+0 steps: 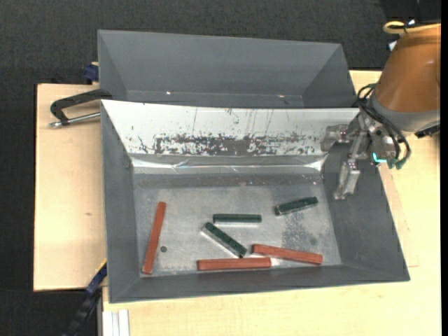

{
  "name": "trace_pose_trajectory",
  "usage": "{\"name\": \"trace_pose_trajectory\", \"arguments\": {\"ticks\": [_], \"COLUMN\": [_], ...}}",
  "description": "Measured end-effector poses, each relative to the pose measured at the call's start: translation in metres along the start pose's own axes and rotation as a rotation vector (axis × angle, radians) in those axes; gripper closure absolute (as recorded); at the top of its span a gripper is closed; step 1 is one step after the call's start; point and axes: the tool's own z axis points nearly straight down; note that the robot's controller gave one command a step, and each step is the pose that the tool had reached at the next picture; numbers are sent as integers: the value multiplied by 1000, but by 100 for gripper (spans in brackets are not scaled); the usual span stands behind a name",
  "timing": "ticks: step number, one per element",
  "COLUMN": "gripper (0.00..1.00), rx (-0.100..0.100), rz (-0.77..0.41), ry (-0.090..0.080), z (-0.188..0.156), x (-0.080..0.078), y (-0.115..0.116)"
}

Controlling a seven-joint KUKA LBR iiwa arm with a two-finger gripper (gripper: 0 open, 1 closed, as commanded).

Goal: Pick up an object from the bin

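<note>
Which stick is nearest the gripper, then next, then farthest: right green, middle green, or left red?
From the gripper:
1. Right green stick, just down-left of it.
2. Middle green stick, level on the bin's mid-floor.
3. Left red stick, by the left wall.

The bin (224, 68) is grey sheet metal, matt and smooth on the walls, scuffed and speckled on the floor and lower back wall. The red bars (154, 237) are matt. The dark green bars (236, 218) are slightly glossy. The orange cover (413, 68) is smooth and glossy.

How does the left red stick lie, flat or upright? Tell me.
Flat: the red stick lies full length on the floor of the bin, by its left wall.
</note>
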Motion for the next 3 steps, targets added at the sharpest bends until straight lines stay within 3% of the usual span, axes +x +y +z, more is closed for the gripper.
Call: {"name": "trace_pose_trajectory", "arguments": {"ticks": [1, 2, 3], "gripper": [0, 0, 100], "rx": [2, 3, 1], "rz": [-2, -43, 67], "ry": [-8, -12, -8], "z": [-5, 58, 108], "x": [-2, 7, -1], "y": [0, 3, -4]}}
